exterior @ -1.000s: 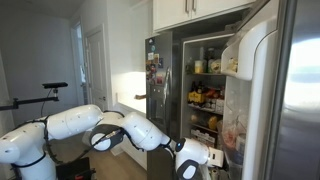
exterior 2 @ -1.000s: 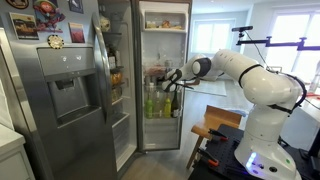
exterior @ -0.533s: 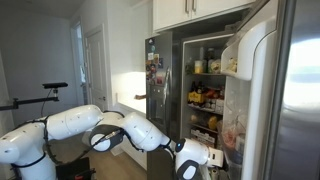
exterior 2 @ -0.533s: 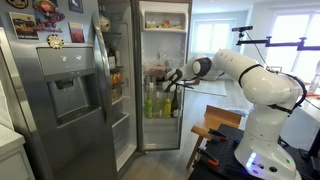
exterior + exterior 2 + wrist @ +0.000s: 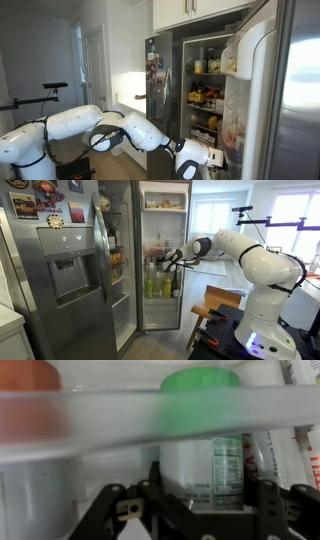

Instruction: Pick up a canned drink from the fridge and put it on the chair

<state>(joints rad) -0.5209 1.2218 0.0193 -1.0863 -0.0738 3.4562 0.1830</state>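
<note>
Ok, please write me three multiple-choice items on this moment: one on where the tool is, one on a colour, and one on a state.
1. Where is the tool?
A) low over the floor
B) at the open fridge door, at a shelf
C) at the white cabinets

2. In the wrist view, what colour is the lid straight ahead?
A) green
B) blue
C) black

3. How do the tool's fingers stand?
A) shut on a container
B) shut, empty
C) open

Key:
1 B: in an exterior view the arm ends at the open door's shelf.
2 A: the lid is plainly green.
3 A: the wrist view shows the fingers on either side of a container, clamping it.
</note>
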